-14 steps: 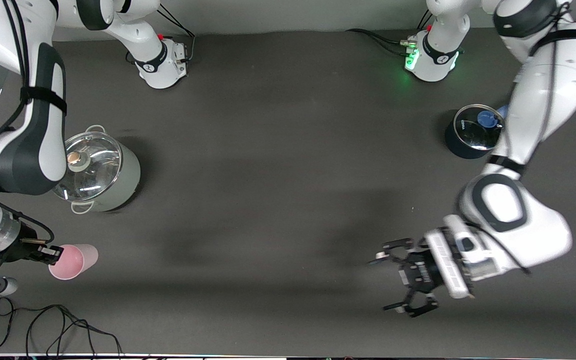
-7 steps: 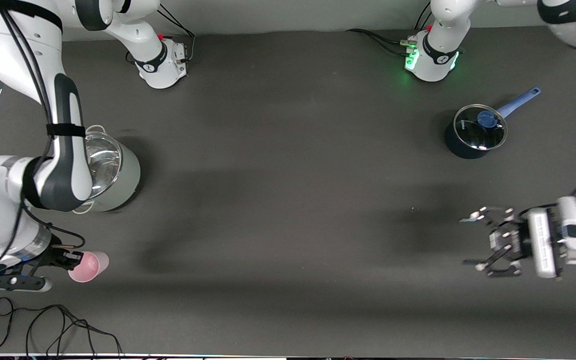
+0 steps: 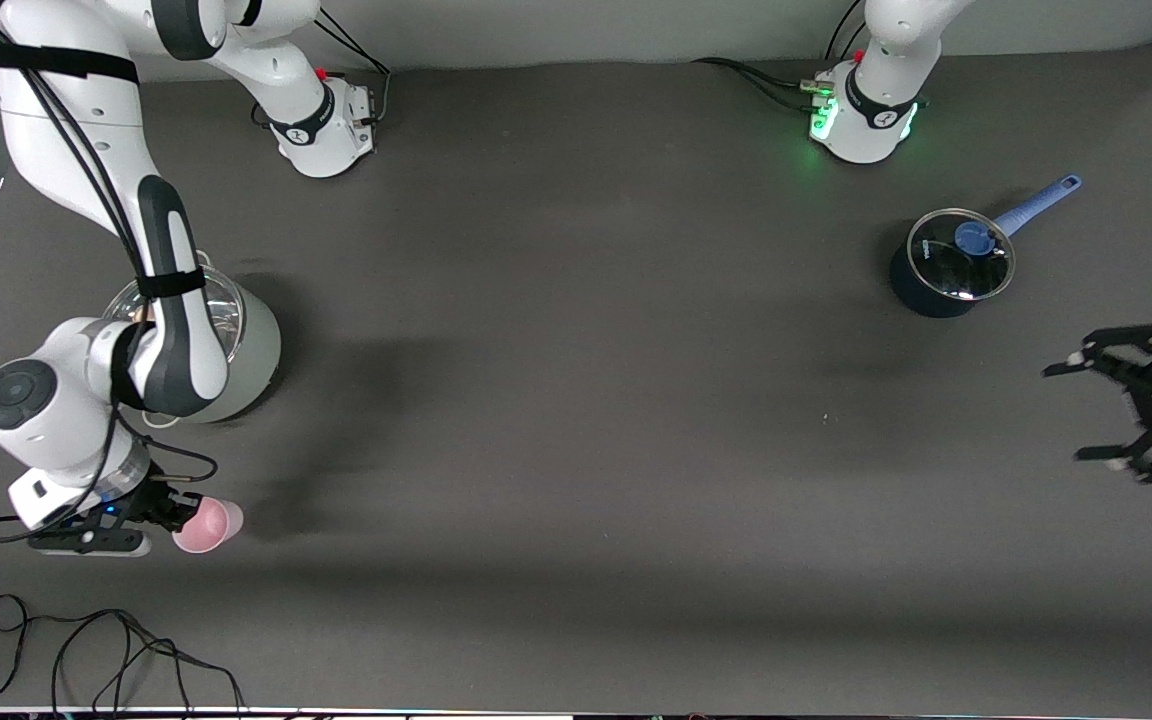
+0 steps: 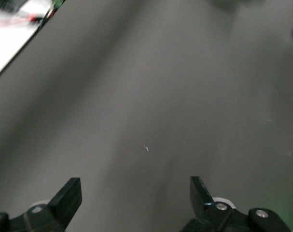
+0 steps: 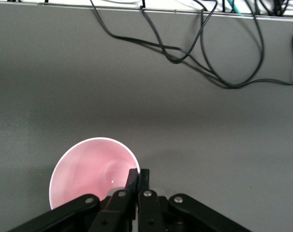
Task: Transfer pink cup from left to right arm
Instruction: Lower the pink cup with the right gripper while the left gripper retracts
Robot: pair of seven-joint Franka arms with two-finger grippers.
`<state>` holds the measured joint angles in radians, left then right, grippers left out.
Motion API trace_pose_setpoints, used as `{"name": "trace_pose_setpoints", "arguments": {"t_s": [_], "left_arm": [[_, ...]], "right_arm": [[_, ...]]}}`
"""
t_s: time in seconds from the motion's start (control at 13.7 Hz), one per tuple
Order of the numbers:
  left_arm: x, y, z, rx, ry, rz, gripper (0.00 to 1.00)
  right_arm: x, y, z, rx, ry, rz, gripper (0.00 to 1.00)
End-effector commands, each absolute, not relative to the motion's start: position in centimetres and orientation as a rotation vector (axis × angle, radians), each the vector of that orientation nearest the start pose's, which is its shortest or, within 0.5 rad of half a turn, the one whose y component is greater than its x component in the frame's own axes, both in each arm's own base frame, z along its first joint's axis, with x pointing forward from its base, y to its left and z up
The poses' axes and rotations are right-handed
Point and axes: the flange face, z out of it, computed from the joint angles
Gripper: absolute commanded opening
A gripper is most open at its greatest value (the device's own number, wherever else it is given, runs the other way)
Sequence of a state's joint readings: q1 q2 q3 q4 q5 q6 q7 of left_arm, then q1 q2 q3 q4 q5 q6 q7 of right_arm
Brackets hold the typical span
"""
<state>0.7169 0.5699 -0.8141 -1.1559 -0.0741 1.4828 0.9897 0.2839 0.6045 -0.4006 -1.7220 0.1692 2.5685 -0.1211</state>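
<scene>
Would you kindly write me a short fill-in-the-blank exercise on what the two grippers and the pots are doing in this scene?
1. The right gripper is shut on the rim of the pink ____.
2. The left gripper is open and holds ____.
3. The saucepan has a handle coloured ____.
4. The large pot stands at the ____ arm's end of the table.

Missing words: cup; nothing; blue; right

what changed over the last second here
The left gripper, open and empty, pulled away toward the left arm's end of the table, and that arm no longer covers the blue-handled saucepan. The right gripper, shut on the pink cup's rim, carried it slightly toward the table's middle. The saucepan and the steel pot stayed put.
</scene>
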Motion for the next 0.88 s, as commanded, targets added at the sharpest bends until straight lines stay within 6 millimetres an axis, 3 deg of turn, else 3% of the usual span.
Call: {"name": "trace_pose_setpoints", "arguments": {"t_s": [0.0,0.29,0.51,0.66,0.8], "left_arm": [[64.8,8.3,56.0,-3.241,1.361,-0.087,1.00],[63.4,8.0,59.7,-3.163,0.834,0.025,1.00],[61.9,7.2,60.3,-3.183,0.427,0.178,1.00],[61.1,3.8,60.4,-3.176,0.160,0.297,1.00],[60.4,0.9,60.2,-3.140,0.027,0.383,1.00]], "right_arm": [[68.3,-5.2,29.4,-3.161,0.009,-0.500,0.00],[68.2,-5.7,28.7,-3.070,-0.003,-0.524,0.00],[68.5,-5.6,27.1,-3.101,-0.006,-0.594,0.00],[68.5,-5.6,26.4,-3.109,-0.010,-0.594,0.00],[68.6,-5.7,25.9,-3.117,-0.010,-0.600,0.00]]}}
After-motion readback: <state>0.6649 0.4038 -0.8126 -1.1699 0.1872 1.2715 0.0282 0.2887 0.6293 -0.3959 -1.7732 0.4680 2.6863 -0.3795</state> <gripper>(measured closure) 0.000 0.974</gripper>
